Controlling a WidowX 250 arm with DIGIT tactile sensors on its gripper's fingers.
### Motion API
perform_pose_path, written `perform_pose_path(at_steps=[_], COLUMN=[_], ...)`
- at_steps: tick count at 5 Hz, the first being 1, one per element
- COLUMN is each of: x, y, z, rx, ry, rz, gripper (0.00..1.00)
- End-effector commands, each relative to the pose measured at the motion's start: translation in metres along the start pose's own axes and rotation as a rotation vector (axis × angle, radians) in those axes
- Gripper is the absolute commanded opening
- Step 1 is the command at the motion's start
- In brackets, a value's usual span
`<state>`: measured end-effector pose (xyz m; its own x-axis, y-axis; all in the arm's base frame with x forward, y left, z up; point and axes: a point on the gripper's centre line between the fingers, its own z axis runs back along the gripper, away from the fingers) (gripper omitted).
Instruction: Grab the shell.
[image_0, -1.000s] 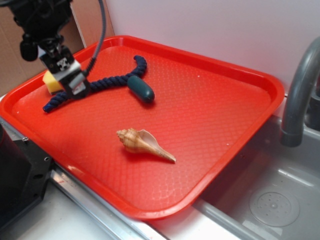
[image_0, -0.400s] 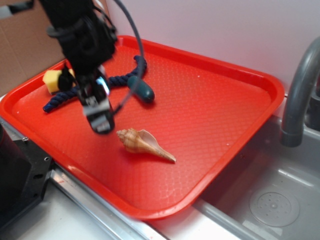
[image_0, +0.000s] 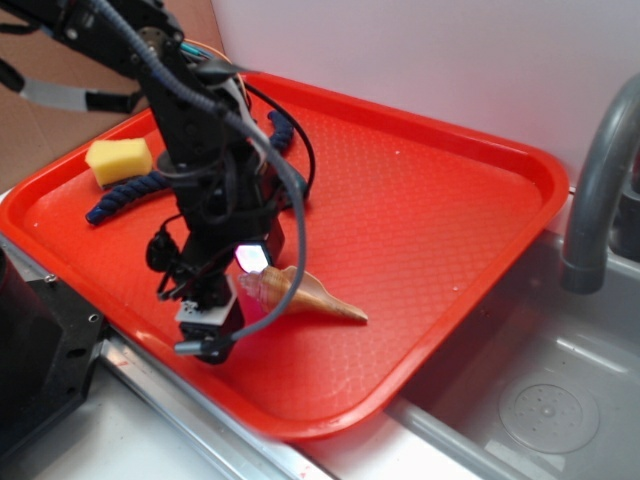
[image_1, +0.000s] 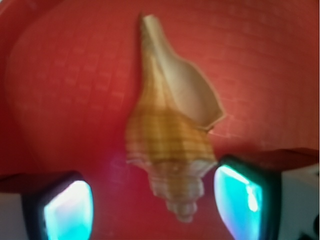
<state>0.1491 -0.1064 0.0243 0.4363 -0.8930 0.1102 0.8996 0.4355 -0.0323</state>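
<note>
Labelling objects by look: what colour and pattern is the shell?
Tan with darker brown banding, cream inside the opening; the shell shows best in the wrist view.

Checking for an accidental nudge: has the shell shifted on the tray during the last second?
Yes, slightly: the shell has slid toward the tray's sink-side edge.

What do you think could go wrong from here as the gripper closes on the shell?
The open gripper straddles only the knobby, tapering end of the shell, so the fingers may squeeze it out along the tray. One finger sits closer, so the shell could twist sideways instead of seating.
</note>
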Motion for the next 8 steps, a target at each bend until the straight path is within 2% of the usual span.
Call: perform_pose_path(at_steps=[1, 2, 3, 4, 5, 6, 7, 8], x=[0.014, 0.015, 0.015, -0.003, -0.043, -0.074, -0.103, -0.088], y=[0.009, 0.006, -0.007, -0.009, 0.006, 0.034, 0.069, 0.062], z=[-0.007, 0.0, 0.003, 0.036, 0.089, 0.136, 0.155, 0.183], rx=[0.048, 0.069, 0.064, 0.094, 0.127, 0.173, 0.221, 0.318], ry=[-0.041, -0.026, -0.002, 0.009, -0.085, -0.12, -0.123, -0.142], rz=[0.035, 0.082, 0.083, 0.231, 0.476, 0.722, 0.968, 1.175], gripper=[1.0, 1.0, 0.0, 0.0, 0.0, 0.0, 0.0, 0.0])
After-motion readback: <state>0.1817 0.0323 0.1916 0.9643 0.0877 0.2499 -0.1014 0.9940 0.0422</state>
